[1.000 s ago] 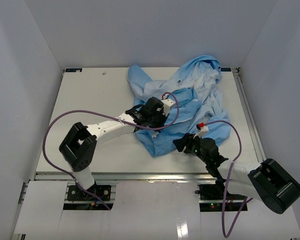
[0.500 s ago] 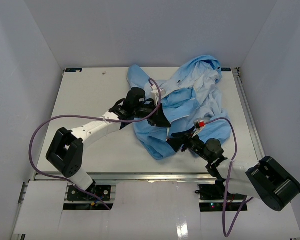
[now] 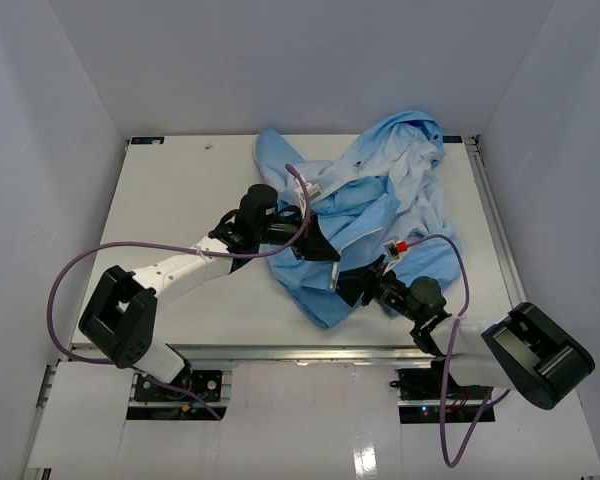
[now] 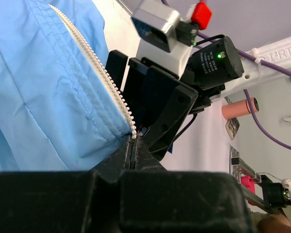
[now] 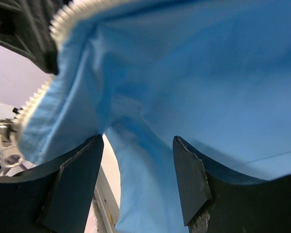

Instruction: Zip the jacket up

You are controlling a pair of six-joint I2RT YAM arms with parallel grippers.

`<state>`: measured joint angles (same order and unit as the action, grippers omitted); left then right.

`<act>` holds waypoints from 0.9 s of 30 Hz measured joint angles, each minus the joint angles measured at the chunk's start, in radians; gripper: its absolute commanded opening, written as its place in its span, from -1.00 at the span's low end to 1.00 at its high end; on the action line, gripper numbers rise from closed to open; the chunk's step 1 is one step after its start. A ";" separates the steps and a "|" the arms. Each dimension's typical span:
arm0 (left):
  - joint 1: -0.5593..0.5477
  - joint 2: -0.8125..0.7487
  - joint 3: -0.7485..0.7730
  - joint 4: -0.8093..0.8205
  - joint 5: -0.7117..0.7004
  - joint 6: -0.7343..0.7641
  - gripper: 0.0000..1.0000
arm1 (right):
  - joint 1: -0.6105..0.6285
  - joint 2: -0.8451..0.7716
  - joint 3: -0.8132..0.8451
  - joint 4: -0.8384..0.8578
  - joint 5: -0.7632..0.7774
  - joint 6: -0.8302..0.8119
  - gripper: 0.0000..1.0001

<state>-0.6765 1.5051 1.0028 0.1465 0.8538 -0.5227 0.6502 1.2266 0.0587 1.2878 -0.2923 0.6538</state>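
- Top view: a light blue jacket (image 3: 380, 215) lies crumpled and open just right of the middle of the white bench (image 3: 180, 190). The left hand (image 3: 318, 245) and the right hand (image 3: 352, 285) sit close together at its near hem.
- Left wrist view: the left hand's fingers (image 4: 148, 158) are pressed together, pinching the bottom end of the zipper strip (image 4: 94, 68). Its pale teeth run up the blue edge. No slider or second row of teeth shows here.
- Right wrist view: the right hand is spread, its fingers (image 5: 72, 174) apart. Loose blue cloth hangs between and behind them, and nothing is pinched.
- Progress: zipping seems not yet begun. One zipper end is held, and the other side is yet to be grasped, mated and pulled closed.
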 measured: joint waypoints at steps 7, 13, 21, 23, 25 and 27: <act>0.000 -0.009 -0.033 0.042 -0.002 0.002 -1.00 | 0.000 0.072 0.001 0.001 -0.066 0.055 0.32; 0.000 -0.054 -0.070 0.053 -0.012 0.025 -1.00 | 0.000 0.052 0.000 0.001 -0.081 0.065 0.33; 0.001 -0.101 -0.122 0.116 -0.017 0.028 -1.00 | 0.000 -0.081 -0.008 0.001 -0.067 0.080 0.33; 0.001 -0.112 -0.136 0.137 -0.017 0.026 -1.00 | 0.000 -0.122 -0.008 0.002 -0.057 0.083 0.32; 0.001 -0.122 -0.148 0.160 -0.016 0.022 -1.00 | 0.000 -0.156 -0.009 0.002 -0.052 0.086 0.31; 0.001 -0.130 -0.158 0.185 -0.014 0.018 -1.00 | 0.000 -0.187 -0.009 0.001 -0.047 0.091 0.31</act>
<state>-0.6758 1.3747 0.8451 0.3313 0.8401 -0.5046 0.6502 1.0394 0.0499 1.2892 -0.3395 0.7446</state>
